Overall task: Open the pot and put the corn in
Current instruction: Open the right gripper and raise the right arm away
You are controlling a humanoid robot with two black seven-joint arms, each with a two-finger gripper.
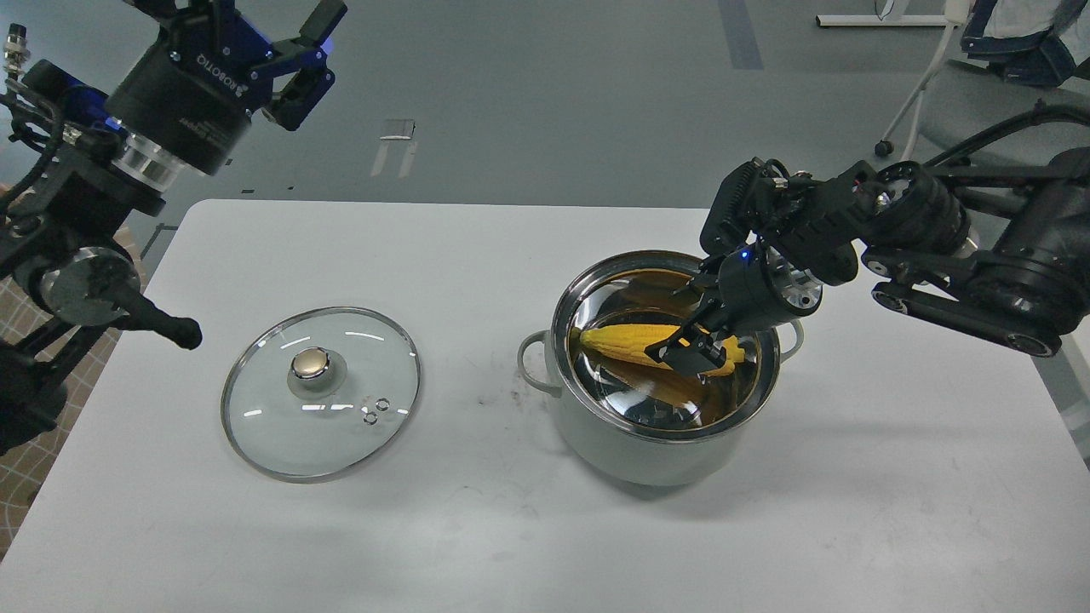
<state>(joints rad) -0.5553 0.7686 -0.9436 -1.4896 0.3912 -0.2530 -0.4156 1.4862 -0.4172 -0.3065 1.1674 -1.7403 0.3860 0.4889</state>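
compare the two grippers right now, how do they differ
The left gripper is raised beyond the table's far edge, open and empty; the right gripper reaches down inside the pot, its fingers at the corn. Both are black and two-fingered.

Left of the glass lid (321, 393), we saw that our left arm (128, 153) was black, with a polished silver ring, blue accents and white "ROBOTIQ" lettering on its round wrist body. Its left gripper (294, 64) had chunky black fingers on linkages. Right of the lid, our right arm (962, 247) was matte black, with ribbed housings, black cables, silver screws and a small blue light.
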